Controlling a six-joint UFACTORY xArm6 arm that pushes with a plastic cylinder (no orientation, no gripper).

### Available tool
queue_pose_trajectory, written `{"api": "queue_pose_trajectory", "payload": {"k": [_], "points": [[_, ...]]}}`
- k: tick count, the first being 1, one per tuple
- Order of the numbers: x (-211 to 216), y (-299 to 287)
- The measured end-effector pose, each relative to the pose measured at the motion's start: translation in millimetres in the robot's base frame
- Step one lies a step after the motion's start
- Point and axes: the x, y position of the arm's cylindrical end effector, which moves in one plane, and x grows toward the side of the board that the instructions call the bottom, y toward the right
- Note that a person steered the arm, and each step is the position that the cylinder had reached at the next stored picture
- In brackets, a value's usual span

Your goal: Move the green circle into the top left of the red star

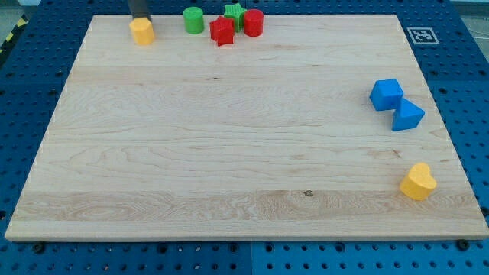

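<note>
End effector here is only a rod, nothing grasped: my tip sits just behind the yellow block, far left on the counter. Green circle stands right of it, near the red star. Risk: overshooting would shove star into the green star and red cylinder.

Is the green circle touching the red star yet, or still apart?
Apart. The green circle stands to the view's left of the red star with bare board between them. My tip is by the yellow block.
</note>
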Motion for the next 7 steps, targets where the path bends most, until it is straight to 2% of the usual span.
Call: {"api": "queue_pose_trajectory", "payload": {"k": [2, 3, 4, 5, 7], "points": [[123, 47], [108, 51], [44, 36], [-43, 44], [-44, 53]]}}
